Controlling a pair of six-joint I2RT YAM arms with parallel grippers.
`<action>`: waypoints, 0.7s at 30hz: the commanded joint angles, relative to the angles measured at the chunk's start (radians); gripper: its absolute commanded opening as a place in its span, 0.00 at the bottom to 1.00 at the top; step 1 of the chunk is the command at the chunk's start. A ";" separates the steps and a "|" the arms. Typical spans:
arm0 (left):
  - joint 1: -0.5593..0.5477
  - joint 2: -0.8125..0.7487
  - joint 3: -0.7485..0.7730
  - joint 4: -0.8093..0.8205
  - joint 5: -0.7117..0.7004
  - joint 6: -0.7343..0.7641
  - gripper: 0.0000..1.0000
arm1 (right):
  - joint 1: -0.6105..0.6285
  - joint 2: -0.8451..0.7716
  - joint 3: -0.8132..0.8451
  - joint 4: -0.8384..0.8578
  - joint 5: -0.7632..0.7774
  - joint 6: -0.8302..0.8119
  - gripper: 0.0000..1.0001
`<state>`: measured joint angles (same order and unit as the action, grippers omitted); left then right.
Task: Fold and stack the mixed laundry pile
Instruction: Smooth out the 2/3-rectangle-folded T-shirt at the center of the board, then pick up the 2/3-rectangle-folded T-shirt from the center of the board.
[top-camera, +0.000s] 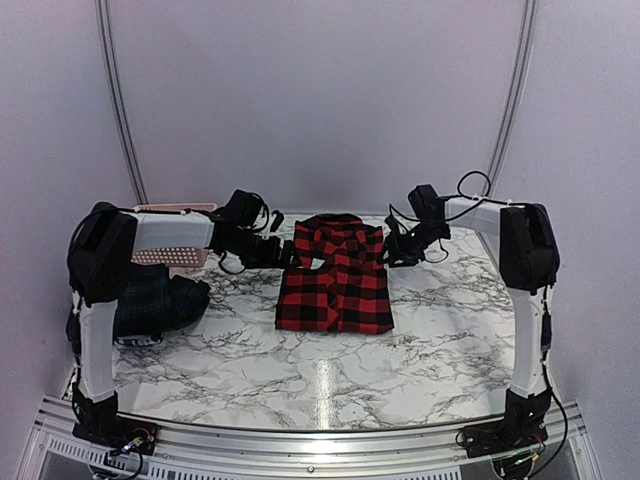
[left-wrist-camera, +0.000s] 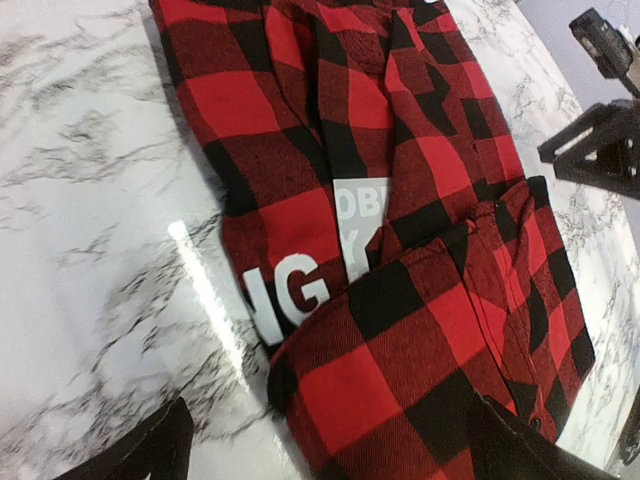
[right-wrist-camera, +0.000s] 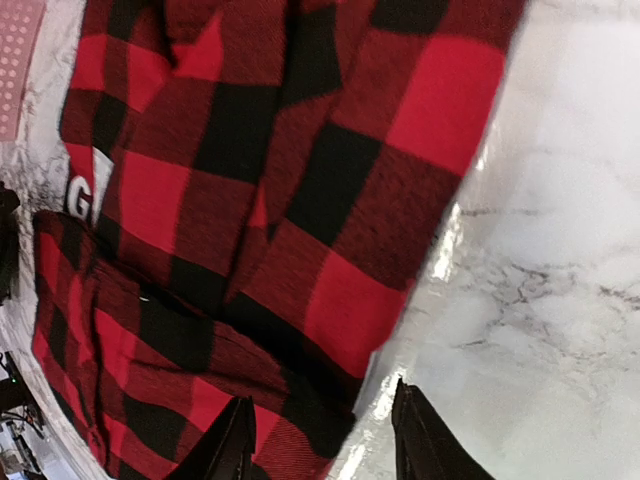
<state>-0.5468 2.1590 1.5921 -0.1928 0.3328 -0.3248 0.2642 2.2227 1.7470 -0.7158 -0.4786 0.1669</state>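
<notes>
Centrally: red-and-black checked shirt (top-camera: 335, 275), folded, flat on marble counter (top-camera: 300, 370). Left hand (top-camera: 288, 254) spread wide at its left edge; right hand (top-camera: 392, 252) parted at its right edge; neither pinches anything. Dark green plaid garment (top-camera: 150, 300) heaped at counter's left, near pink basket (top-camera: 170, 256).

Folded red-and-black checked flannel shirt (right-wrist-camera: 250, 200) fills left and centre, white lettering (right-wrist-camera: 78, 200) at its left edge. White grey-veined marble worktop (right-wrist-camera: 540, 280) lies to the right. Bottom: the right gripper (right-wrist-camera: 325, 445), its two black fingers (right-wrist-camera: 420, 445) parted over the shirt's edge.
</notes>
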 joint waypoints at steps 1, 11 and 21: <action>-0.029 -0.255 -0.119 0.015 -0.128 0.262 0.99 | 0.002 -0.093 0.108 -0.001 -0.070 -0.040 0.44; -0.314 -0.452 -0.498 0.158 -0.380 0.778 0.99 | 0.140 0.000 0.195 -0.004 -0.257 -0.065 0.38; -0.469 -0.283 -0.505 0.326 -0.549 0.990 0.92 | 0.176 0.141 0.227 0.040 -0.268 -0.042 0.29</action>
<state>-0.9894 1.7943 1.0534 0.0334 -0.1074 0.5285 0.4526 2.2997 1.9385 -0.7040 -0.7307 0.1200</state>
